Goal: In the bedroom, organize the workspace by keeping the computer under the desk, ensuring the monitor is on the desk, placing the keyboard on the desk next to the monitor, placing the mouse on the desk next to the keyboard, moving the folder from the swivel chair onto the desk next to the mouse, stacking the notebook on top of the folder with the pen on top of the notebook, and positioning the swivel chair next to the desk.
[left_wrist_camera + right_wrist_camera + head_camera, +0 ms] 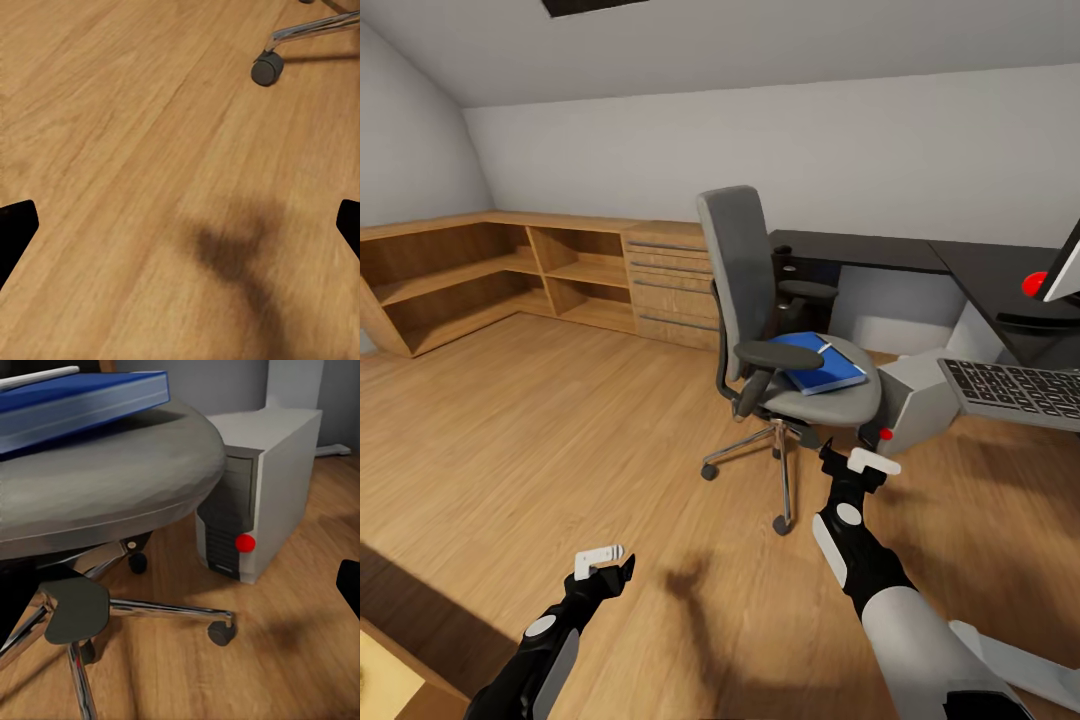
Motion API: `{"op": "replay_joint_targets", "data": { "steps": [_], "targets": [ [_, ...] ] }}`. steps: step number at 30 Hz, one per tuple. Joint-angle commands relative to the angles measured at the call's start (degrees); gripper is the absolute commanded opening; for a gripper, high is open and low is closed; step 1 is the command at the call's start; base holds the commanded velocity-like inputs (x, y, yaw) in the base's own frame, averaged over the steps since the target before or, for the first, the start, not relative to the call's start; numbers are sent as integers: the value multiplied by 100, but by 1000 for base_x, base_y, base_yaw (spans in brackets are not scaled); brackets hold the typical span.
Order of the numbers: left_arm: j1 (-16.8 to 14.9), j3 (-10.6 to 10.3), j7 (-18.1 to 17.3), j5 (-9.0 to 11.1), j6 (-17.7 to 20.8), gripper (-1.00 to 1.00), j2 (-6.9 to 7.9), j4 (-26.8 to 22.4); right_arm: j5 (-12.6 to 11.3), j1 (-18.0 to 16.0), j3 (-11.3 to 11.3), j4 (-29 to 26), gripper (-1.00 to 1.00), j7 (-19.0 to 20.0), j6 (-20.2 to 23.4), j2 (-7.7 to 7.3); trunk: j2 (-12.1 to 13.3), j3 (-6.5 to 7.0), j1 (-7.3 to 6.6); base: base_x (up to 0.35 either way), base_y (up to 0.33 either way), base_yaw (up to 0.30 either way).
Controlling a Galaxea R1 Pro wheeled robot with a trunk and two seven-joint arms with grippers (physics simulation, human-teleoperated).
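Note:
The grey swivel chair stands on the wooden floor in front of the black desk. On its seat lies the blue folder with the white pen on top; both also show in the right wrist view, folder and pen. The notebook and the mouse are out of view. The grey computer sits on the floor right of the chair. The keyboard and the monitor are at the far right. My right gripper is open, low by the seat's front. My left gripper hangs open over bare floor.
A wooden shelf unit and a light wooden drawer chest line the back wall. The chair's chrome base has casters near my right gripper. A pale wooden edge sits at the lower left. Open floor lies to the left.

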Motion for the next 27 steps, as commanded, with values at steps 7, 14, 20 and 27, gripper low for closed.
{"op": "replay_joint_targets", "data": {
  "steps": [7, 14, 20, 27],
  "targets": [
    [-2, 31, -48, 59, 21, 100, -7, -2, -29, 2, -12, 2, 100, -4, -45, 11, -2, 10, -1, 0, 0, -62],
    [-2, 32, -48, 63, 21, 100, -8, -2, -36, 3, -11, 7, 100, -5, -46, 11, -2, 35, -1, 0, 16, -191],
    [-2, 32, -48, 57, 15, 100, -8, -2, -37, 3, -12, 11, 100, -5, -46, 11, -2, 38, -1, 0, 149, -50],
    [-2, 25, -52, 56, -67, 100, -8, 40, -38, 3, -7, 11, 100, -5, -43, 11, -2, 39, -1, 81, 91, -5]
  ]
}}
